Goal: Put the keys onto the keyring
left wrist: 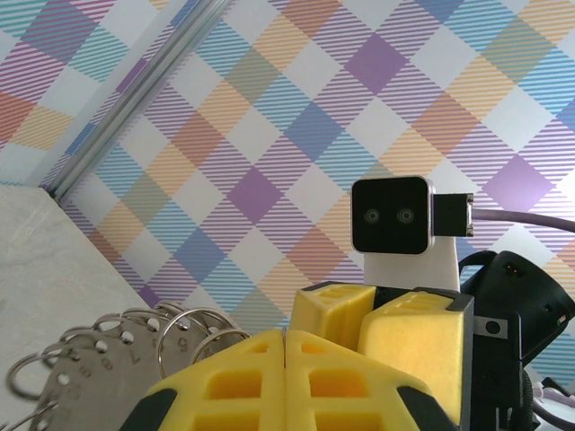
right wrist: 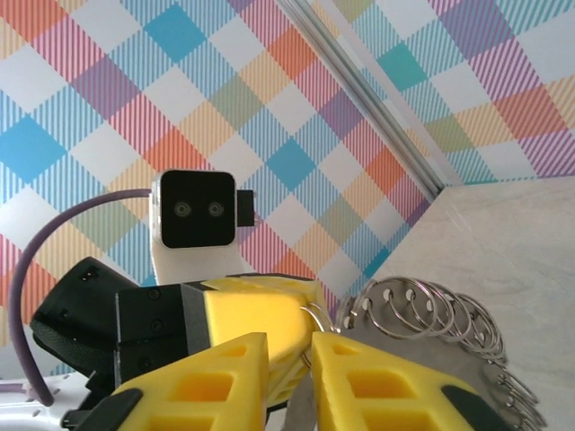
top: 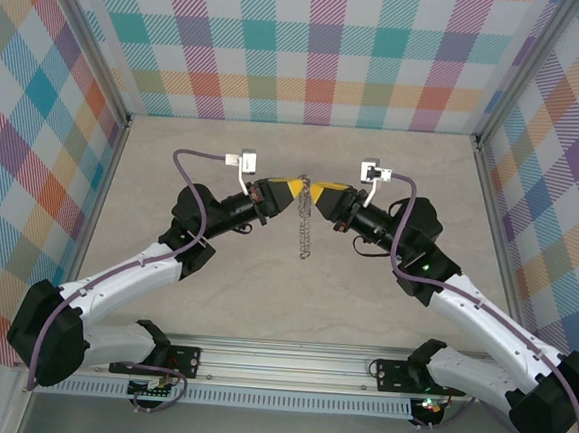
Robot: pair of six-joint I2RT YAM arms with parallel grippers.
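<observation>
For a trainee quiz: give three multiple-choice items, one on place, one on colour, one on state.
1. The left gripper and right gripper meet: A) over the table middle B) left corner C) near edge.
2. Their fingers are: A) blue B) yellow C) red.
3. The keyring is: A) flat on the table B) on the floor C) between the left gripper's fingers.
A, tip to tip mid-table in the top view; B, yellow in both wrist views; C, those fingers hold it in the right wrist view.

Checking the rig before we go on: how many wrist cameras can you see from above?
2. The left camera sits up and left of the hanging ring; the right camera sits up and right of it. None looks hidden.
</observation>
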